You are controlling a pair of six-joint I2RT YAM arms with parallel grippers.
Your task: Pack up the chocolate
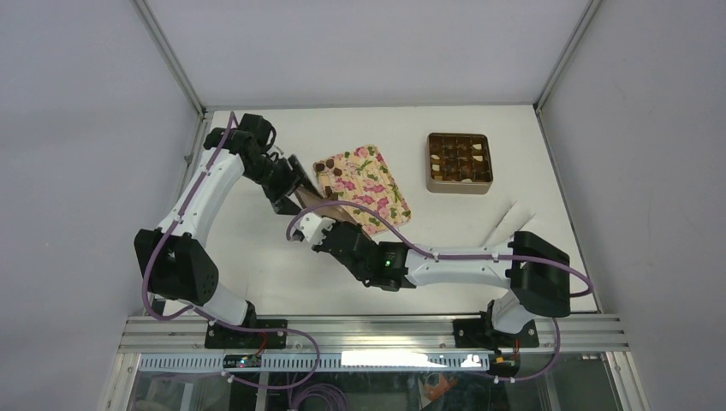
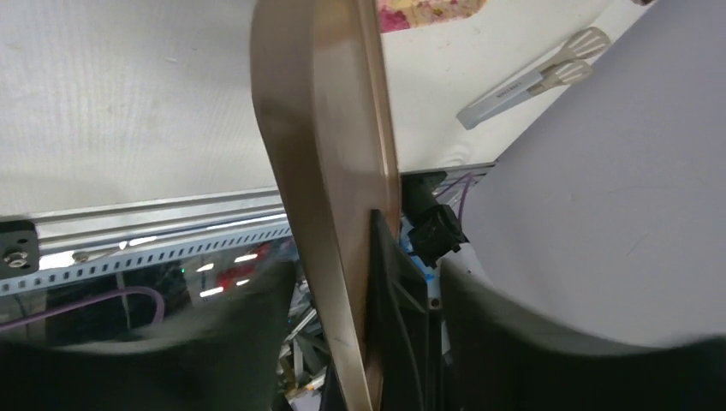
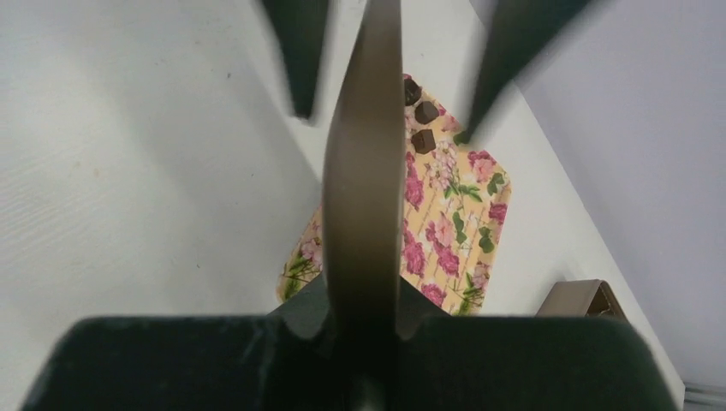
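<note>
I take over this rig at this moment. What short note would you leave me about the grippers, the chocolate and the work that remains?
Left gripper: letting go of the brown lid, held on edge above the table.
Right gripper: shut on the same lid.
Chocolate: a few pieces lie at one corner of the floral tray.
Box: at the far right, uncovered, with pieces in some compartments; the number is unclear.
Left to do, probably: move the tray pieces into the box, then close it with the lid.
</note>
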